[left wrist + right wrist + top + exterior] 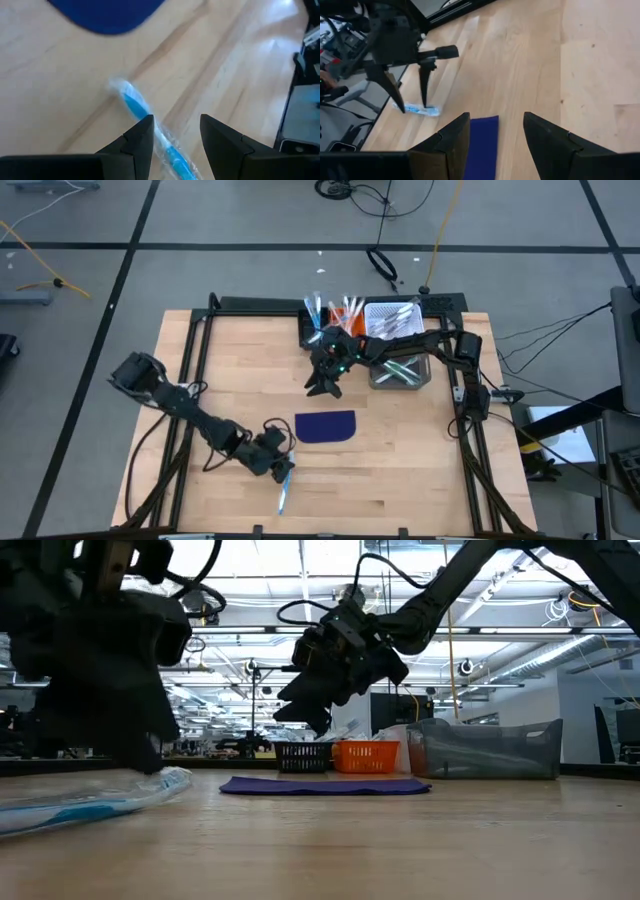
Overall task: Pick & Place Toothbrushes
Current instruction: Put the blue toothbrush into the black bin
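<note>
1 wrapped toothbrush (pixel 283 488) lies just beside the mat (pixel 326 426), between the left gripper's (pixel 284 472) parted, empty fingers. Right gripper (pixel 324 386), also parted, hovers behind the mat. The slick wrapper could slip during closing.

high: overhead, straight down | low: tabletop level | wrists: close | shared: mat (pixel 326 426)
</note>
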{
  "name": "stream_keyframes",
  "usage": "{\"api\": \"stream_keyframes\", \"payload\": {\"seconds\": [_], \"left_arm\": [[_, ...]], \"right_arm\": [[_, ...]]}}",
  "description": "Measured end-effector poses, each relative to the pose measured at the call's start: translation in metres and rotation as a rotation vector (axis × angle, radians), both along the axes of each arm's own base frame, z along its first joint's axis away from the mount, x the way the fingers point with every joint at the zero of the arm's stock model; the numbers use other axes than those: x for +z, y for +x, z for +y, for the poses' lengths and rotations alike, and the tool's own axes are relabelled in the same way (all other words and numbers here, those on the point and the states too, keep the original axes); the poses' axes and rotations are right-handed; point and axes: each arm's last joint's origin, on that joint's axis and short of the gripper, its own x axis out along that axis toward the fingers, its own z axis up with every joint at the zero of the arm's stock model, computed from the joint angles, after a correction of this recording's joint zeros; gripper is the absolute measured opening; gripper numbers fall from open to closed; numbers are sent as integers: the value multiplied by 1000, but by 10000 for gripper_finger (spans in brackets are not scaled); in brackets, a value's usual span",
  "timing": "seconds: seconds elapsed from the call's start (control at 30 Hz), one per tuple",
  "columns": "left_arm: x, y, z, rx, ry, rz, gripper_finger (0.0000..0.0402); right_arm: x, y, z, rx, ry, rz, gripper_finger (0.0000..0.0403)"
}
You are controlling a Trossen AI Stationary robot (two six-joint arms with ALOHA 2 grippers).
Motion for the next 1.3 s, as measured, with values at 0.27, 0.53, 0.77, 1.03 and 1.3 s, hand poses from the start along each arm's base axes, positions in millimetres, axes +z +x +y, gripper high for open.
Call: {"api": "stream_keyframes", "payload": {"seconds": [0.27,0.53,0.77,1.03,1.3], "left_arm": [[-11,-1,-2,13,-35,62,161],[8,-5,4,-11,-21,36,161],[1,-6,4,4,-11,69,161],[-7,-2,3,-3,-15,78,161],[-17,3,3,5,-17,81,161]], "right_arm": [[0,2,7,20,-6,1,180],[-1,1,6,16,-5,11,180],[-1,1,6,15,-5,13,180],[-1,1,6,15,-4,15,180],[-2,0,6,18,-8,17,180]]}}
